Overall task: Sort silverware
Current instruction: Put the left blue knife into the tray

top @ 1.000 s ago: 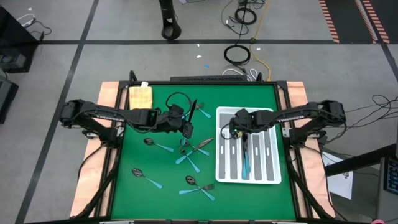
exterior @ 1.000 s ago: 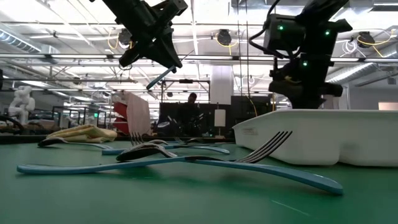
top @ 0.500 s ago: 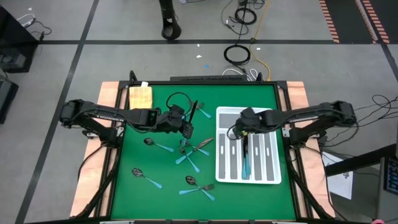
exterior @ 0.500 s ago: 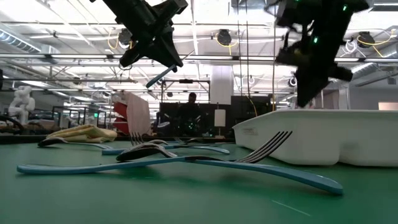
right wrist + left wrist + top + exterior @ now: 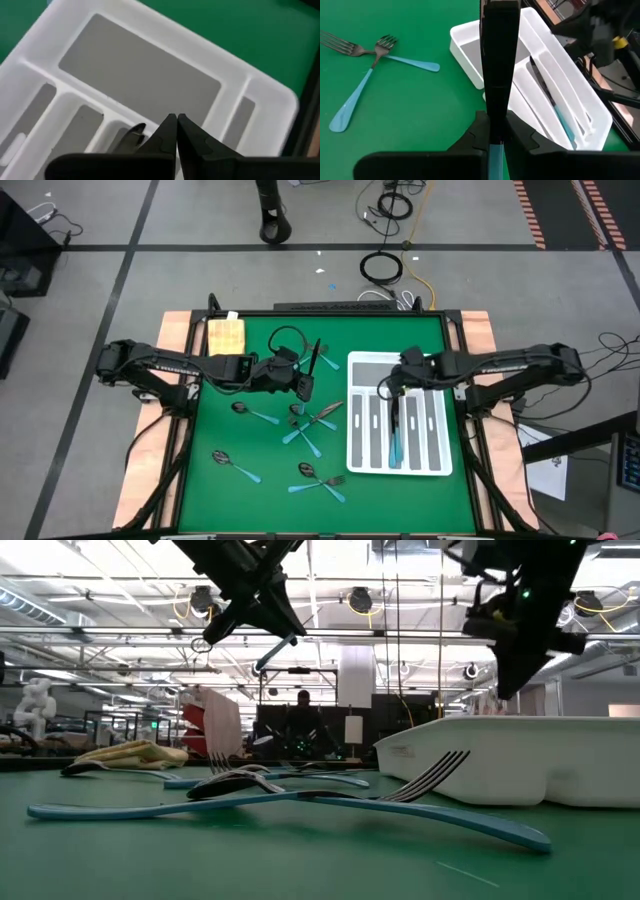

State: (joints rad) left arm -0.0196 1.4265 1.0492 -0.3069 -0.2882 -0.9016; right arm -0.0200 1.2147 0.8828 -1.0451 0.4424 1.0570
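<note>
My left gripper (image 5: pixel 303 385) hangs above the green table (image 5: pixel 200 430), left of the white divided tray (image 5: pixel 432 465), shut on a knife (image 5: pixel 314 362) with a dark blade and a teal handle. My right gripper (image 5: pixel 390 390) is shut and hovers over the tray's far part (image 5: pixel 140 80), touching nothing. One tray compartment holds knives (image 5: pixel 393 435) with teal handles. Several forks and spoons (image 5: pixel 318 415) lie flat on the table, some crossing each other; two crossed forks (image 5: pixel 367 55) show in the left wrist view. My left gripper pinches the knife between its two fingers (image 5: pixel 520 137) at the teal handle (image 5: pixel 495 155), just behind the blade. The dark blade (image 5: pixel 499 60) sticks out past the fingertips toward the table's far edge. The knife is lifted clear of the table, with the handle's free end (image 5: pixel 275 648) slanting down.
A folded yellow cloth (image 5: pixel 226 333) lies at the table's far left corner. Spoons (image 5: pixel 232 461) and a fork (image 5: pixel 325 481) lie near the near edge. A black cable (image 5: pixel 285 340) loops over the far part of the table. Bare green shows at the near left.
My right gripper has risen and drawn back toward the table's right over the tray. My left gripper, still holding the knife, has shifted slightly toward the tray.
</note>
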